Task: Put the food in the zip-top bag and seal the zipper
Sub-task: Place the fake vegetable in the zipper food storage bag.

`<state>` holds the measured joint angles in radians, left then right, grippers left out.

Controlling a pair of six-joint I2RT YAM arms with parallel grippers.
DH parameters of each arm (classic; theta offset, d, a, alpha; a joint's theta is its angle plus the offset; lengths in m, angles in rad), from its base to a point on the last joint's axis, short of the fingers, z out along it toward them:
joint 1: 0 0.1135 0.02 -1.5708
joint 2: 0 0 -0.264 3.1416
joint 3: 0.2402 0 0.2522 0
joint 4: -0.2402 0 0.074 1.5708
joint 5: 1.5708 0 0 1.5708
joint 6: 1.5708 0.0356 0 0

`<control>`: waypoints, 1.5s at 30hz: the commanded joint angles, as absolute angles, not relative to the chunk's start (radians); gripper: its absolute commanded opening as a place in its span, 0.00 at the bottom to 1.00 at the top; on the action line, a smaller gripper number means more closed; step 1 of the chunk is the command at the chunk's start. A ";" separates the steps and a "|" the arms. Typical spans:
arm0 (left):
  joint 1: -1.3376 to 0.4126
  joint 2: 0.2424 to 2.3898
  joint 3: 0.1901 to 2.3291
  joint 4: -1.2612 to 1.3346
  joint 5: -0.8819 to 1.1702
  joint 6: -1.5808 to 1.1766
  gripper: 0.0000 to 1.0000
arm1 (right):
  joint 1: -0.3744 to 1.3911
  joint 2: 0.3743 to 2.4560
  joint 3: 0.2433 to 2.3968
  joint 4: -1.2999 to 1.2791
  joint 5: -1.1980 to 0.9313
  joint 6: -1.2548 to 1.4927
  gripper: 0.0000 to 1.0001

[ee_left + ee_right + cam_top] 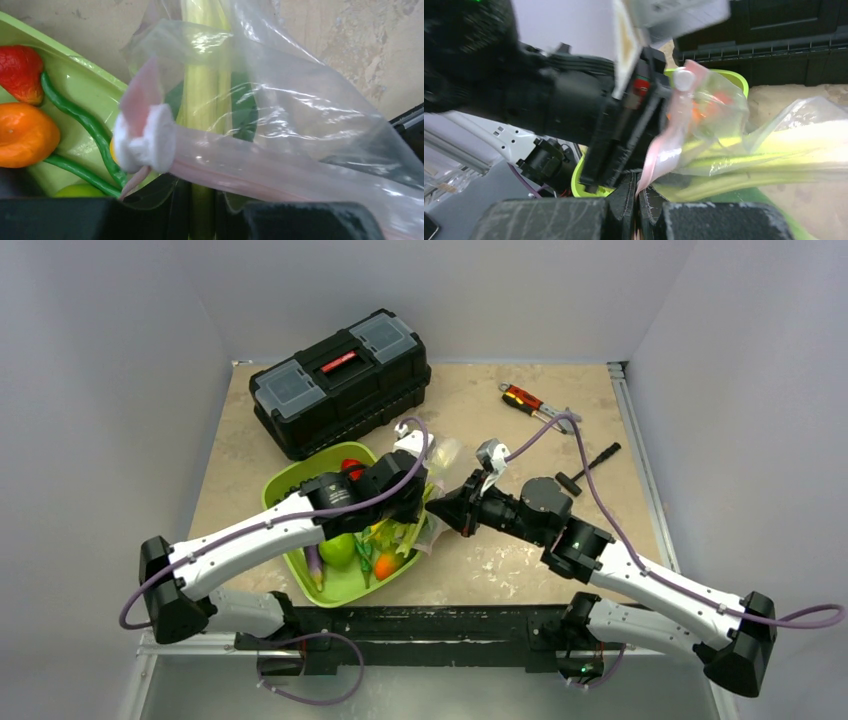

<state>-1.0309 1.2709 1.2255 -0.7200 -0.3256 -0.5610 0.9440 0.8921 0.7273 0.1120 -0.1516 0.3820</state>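
**Zip-top bag** (pixel 310 115): clear crinkly film at centre of the top view, just R of the lime-green tray (pixel 285 485) rim, betw. the two claws. Contents: celery, its pale stalk running lengthwise and appearing to cross the mouth line. Zipper (pixel 260 172): pink strip, lower centre of the L wrist view, apparently unsealed; white slider (pixel 145 140) at its L end. Right claw (pixel 638 200): jaws pressed together on the pink strip, lower centre of its own view. Left claw (pixel 202 220): fingers along the bottom edge of its view w/ a narrow gap, stalk and film passing through; whether it pinches the film cannot be told. Unbagged, in the tray: orange (pixel 25 135), green beans (pixel 95 130), green apple (pixel 80 191), red fruit (pixel 20 70). Likely faults (judgement): (a) the strip looks thin and slick, so a pull may slide it out of the right claw's pinch and let the mouth sag; (b) a stalk across the mouth would block the slider, giving a part-closed zip; (c) sealing now would leave most food out; (d) both wrists sit v. close, so a small move may knock one against the other or tip the tray. Table (pixel 500 560): beige, stone-mottled, pale scuffs nr the front edge. Black toolbox (pixel 340 380) upper L; red-handled tool (pixel 522 397) and black tool (pixel 588 465) upper R. Plain grey-white walls on three sides.
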 commanded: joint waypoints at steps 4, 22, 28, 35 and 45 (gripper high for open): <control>-1.016 1.238 1.201 -0.599 -0.320 -0.675 0.46 | 0.957 0.877 0.728 0.175 -0.111 0.434 0.00; -1.059 1.055 1.042 -0.627 -0.076 -0.780 0.56 | 0.957 0.899 0.725 0.189 -0.094 0.456 0.00; -1.130 1.209 1.138 -0.767 -0.302 -0.755 0.52 | 0.956 0.893 0.730 0.181 -0.093 0.454 0.00; -1.130 1.180 1.131 -0.704 -0.392 -0.781 0.03 | 0.958 0.894 0.710 0.197 -0.119 0.463 0.00; -1.153 0.960 0.937 -0.310 -0.581 -0.703 0.00 | 0.959 0.854 0.664 0.318 -0.204 0.530 0.00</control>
